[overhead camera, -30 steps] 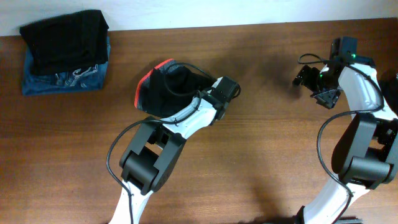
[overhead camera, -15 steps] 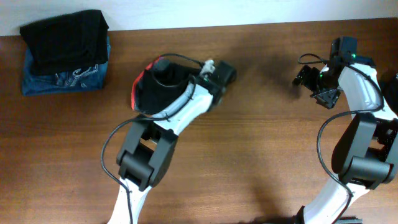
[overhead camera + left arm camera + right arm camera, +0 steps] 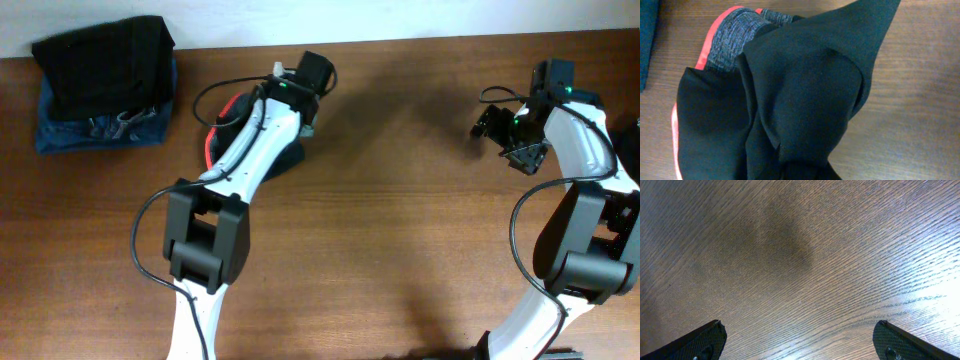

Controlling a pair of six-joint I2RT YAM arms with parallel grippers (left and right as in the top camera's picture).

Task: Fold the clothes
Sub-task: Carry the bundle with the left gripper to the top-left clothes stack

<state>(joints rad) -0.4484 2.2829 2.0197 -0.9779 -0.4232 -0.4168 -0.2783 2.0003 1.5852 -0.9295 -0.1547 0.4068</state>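
black garment (image 3: 800,100) bunched, waistband (image 3: 735,35) end left, l claw (image 3: 303,95) closed on garment, r claw (image 3: 797,330) spread

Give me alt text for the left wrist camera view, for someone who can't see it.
A bunched black garment fills most of the frame, held in the left gripper and being lifted off a brown wooden table. Its grey waistband, edged red-orange, shows at the upper left, and a strip of dark blue cloth sits at the far left edge.

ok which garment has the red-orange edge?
The loose black piece mid-table, with the grey waistband. The folded black garment on the blue garment, far left corner, show no red.
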